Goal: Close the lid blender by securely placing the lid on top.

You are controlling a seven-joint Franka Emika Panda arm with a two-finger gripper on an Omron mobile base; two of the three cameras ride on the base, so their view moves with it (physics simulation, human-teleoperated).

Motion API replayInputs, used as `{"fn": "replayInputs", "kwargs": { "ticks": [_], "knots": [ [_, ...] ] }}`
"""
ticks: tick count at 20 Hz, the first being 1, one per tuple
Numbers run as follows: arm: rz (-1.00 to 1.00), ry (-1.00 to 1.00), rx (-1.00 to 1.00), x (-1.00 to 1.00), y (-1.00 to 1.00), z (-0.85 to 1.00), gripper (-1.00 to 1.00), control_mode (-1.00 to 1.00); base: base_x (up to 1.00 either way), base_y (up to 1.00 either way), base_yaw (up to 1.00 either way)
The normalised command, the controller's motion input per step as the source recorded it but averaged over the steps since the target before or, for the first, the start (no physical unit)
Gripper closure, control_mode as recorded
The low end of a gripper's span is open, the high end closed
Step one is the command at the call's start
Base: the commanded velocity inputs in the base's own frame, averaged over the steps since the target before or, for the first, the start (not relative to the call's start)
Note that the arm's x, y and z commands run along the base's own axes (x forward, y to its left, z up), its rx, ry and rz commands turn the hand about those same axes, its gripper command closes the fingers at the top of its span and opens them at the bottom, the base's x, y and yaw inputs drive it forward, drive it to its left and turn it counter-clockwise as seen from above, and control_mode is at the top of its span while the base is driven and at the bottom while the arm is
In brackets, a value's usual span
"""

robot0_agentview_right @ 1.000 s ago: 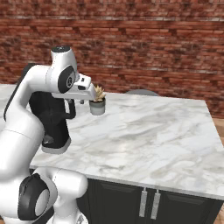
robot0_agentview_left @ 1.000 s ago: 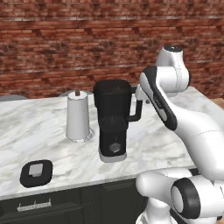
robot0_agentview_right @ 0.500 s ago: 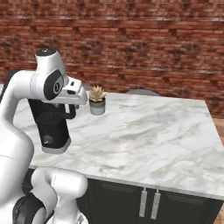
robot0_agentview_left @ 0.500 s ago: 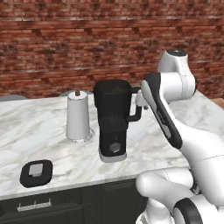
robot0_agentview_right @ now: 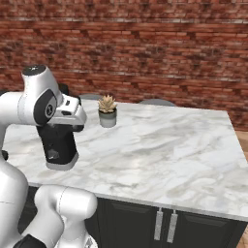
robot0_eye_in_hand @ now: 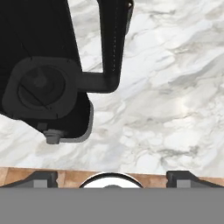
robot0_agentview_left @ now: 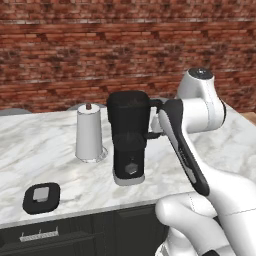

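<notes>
Jaws wide, nothing between them; gripper (robot0_eye_in_hand: 112,175) hangs in front of the blender (robot0_agentview_left: 129,142), at about jar height. Jar mouth open, no cap on. Lid (robot0_agentview_left: 41,197) lies flat on the counter (robot0_agentview_left: 30,150), well apart from blender, toward the front edge past the white cylinder (robot0_agentview_left: 89,133). Pickup and placing both left.

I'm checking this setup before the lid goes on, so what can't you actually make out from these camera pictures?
- Gripper: in the hand view just the two tips show at the bottom edge; nothing lies between them, but their opening is hard to judge.
- Blender: in the right base view the arm covers its jar top.
- Lid: in the left base view, too small for detail.
- Blender knob: its setting is too small to read.
</notes>
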Motion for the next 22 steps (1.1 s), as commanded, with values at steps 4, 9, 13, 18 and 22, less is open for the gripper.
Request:
{"fn": "replayInputs", "kwargs": {
  "ticks": [4, 9, 13, 18, 22],
  "knots": [
    [0.00, 0.06, 0.00, -0.01, -0.04, -0.09, -1.00, -1.00, 0.00, 0.00, 0.00],
    [0.02, 0.07, 0.00, 0.04, 0.00, -0.05, -1.00, -1.00, 0.00, 0.00, 0.00],
    [0.00, 0.01, 0.00, -0.10, 0.09, -0.05, -1.00, -1.00, 0.00, 0.00, 0.00],
    [0.10, 0.01, -0.05, -0.41, 0.96, -0.04, -1.00, -1.00, 0.00, 0.00, 0.00],
    [0.22, 0.01, -0.04, -0.17, 1.00, -0.16, -1.00, -1.00, 0.00, 0.00, 0.00]
  ]
}}
